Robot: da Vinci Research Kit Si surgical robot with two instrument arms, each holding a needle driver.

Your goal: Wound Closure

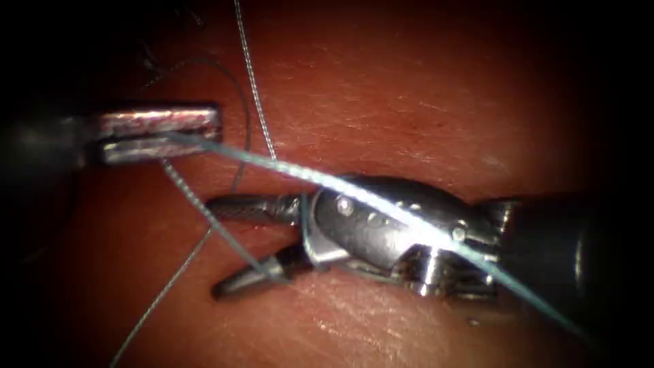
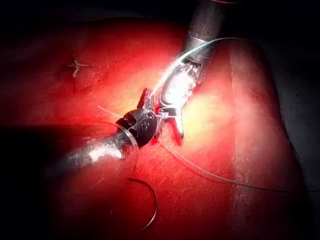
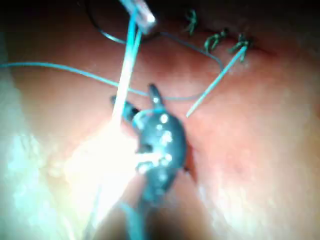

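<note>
With several knotted stitches (image 3: 216,40) already tied along the cut, the left tool (image 1: 160,133) clamps the thread (image 1: 286,167), the right tool (image 1: 248,242) gapes around it holding nothing, and the needle (image 2: 150,207) lies free on the tissue (image 1: 409,88) beyond the jaws.
</note>
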